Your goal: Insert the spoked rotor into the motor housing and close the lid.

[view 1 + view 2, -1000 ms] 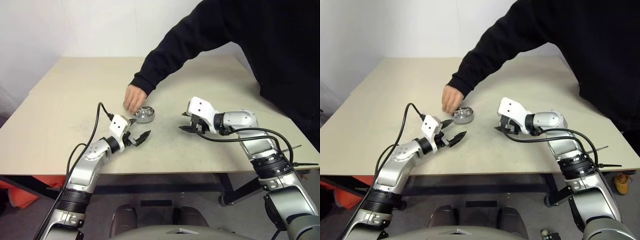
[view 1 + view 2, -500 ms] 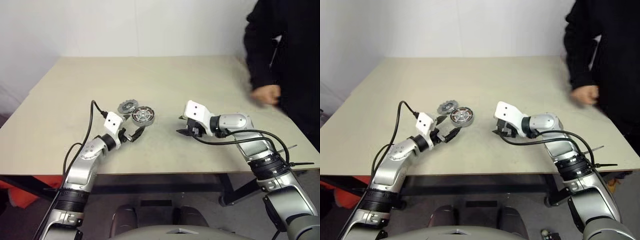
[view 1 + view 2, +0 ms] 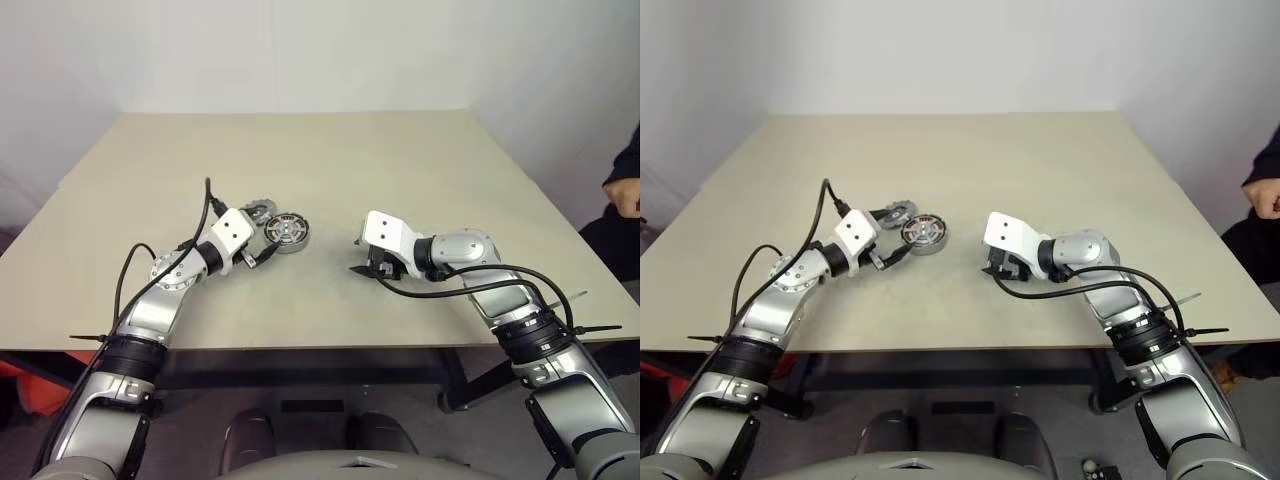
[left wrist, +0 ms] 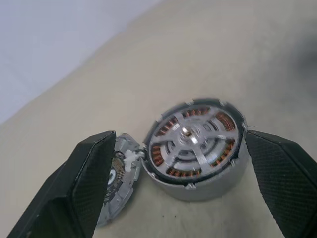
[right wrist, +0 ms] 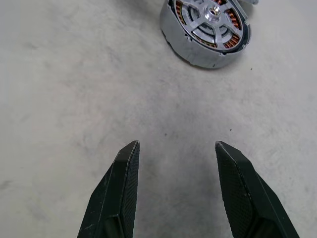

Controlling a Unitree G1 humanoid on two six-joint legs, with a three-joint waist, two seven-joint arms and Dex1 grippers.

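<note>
Beige tabletop (image 3: 330, 160), and going left to right: the left gripper (image 3: 262, 257) sits low over it with its fingers spread as wide as they seem to go, holding nothing. In its wrist view the motor housing (image 4: 195, 148) sits right between the two pads, spoked rotor (image 4: 194, 140) apparently already seated inside — silver spokes over copper windings. The lid (image 3: 257, 211) sits tilted, its edge leaning against the housing at about its 10 o'clock.

Next, judging from this, the lid has to go on. I'd grab the lid by its notched edge, keep it level, and centre it over the hub before lowering — a tilted drop could jam.

Further right, the right gripper (image 3: 366, 268) is well apart from the housing, which sits off at its 10 o'clock; fingers partly open, empty. A person's hand (image 3: 626, 193) is at the far right edge.
</note>
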